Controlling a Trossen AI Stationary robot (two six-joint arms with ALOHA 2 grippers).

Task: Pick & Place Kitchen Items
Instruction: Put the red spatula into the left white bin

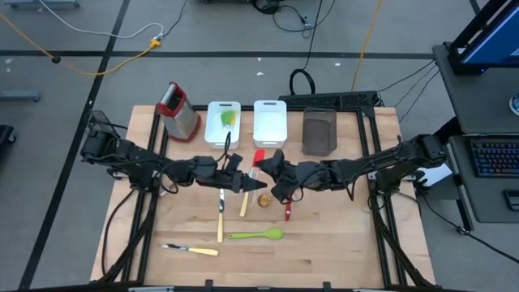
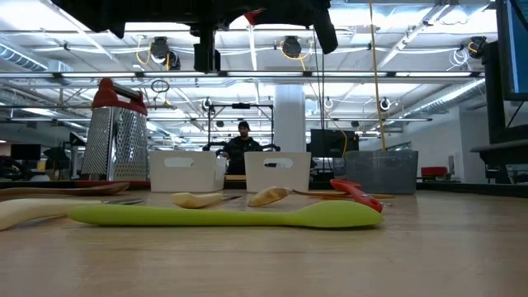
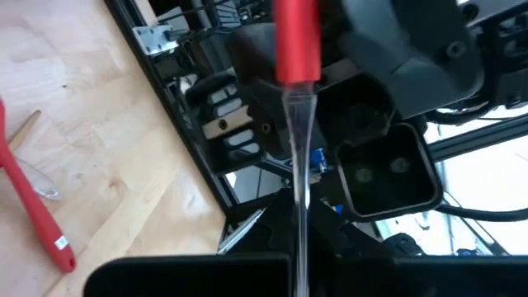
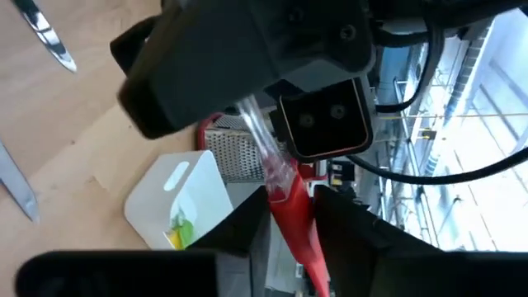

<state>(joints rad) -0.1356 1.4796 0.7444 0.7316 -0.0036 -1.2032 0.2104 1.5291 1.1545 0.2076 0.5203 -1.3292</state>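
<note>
High view: both arms reach inward, meeting mid-bench above the utensils. Red spatula (image 1: 259, 158) with clear handle spans both: left gripper (image 1: 243, 183) clamps the handle, right gripper (image 1: 272, 165) pinches the red blade. Risk: mistimed release drops it, or opposed pulling bends the handle.

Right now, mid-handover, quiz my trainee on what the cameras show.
1. True or false: the green spoon lies inside a bin.
2. Which bin holds a green utensil? A: left white bin. B: right white bin. C: dark bin.
3. Fill in: the red spatula is held by its clear handle in the ___ claw.

Key: 1 false, it lies on the table; 2 A; 3 left claw.
</note>
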